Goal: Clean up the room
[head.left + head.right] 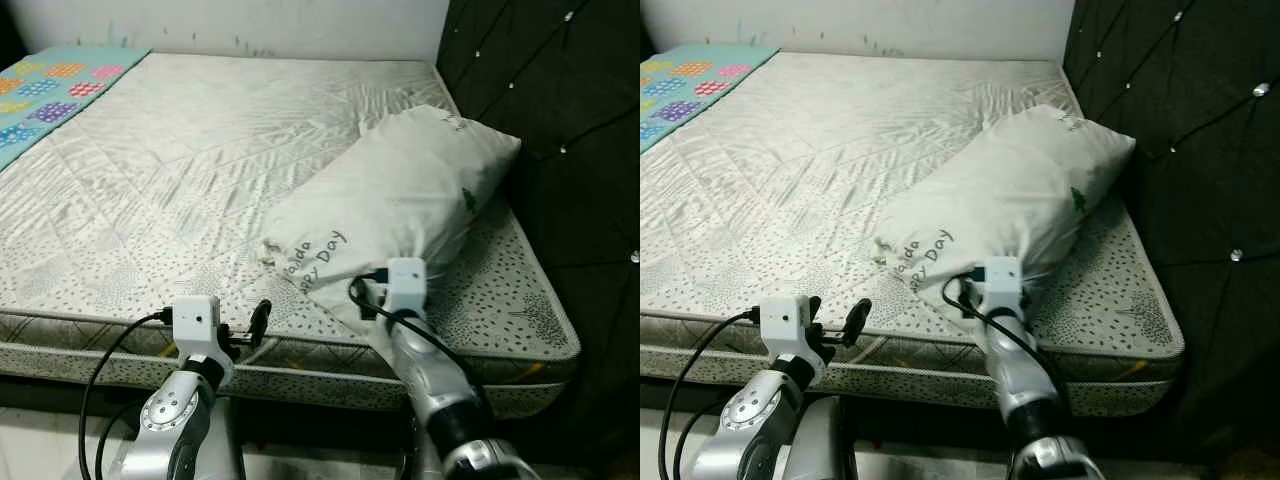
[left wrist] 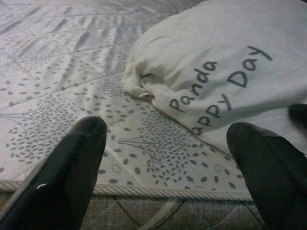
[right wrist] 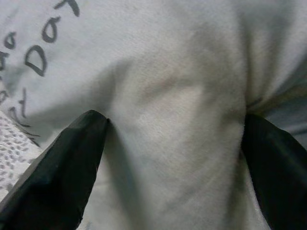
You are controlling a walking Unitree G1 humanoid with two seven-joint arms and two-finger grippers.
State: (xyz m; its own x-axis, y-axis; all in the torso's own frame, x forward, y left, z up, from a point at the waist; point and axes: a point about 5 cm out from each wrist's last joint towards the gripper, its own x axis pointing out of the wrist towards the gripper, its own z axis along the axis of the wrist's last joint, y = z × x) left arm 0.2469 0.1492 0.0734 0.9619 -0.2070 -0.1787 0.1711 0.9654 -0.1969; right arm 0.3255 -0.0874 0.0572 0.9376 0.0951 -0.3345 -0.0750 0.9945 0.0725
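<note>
A white pillow (image 1: 400,190) printed "Panda Happy Day" lies on the right side of the bare mattress (image 1: 190,160), close to the front edge. My right gripper (image 3: 175,120) is pushed into the pillow's near end, open, with a bulge of pillowcase between its black fingers (image 3: 72,163). My left gripper (image 1: 245,328) hovers open at the mattress's front edge, left of the pillow. In the left wrist view the pillow (image 2: 230,62) lies just ahead of the spread fingers (image 2: 72,163).
A dark tufted headboard (image 1: 560,120) runs along the right side of the bed. A colourful patterned blanket (image 1: 50,90) covers the far left corner. A pale wall stands behind the bed. The mattress's piped front edge (image 2: 158,191) is right under the left gripper.
</note>
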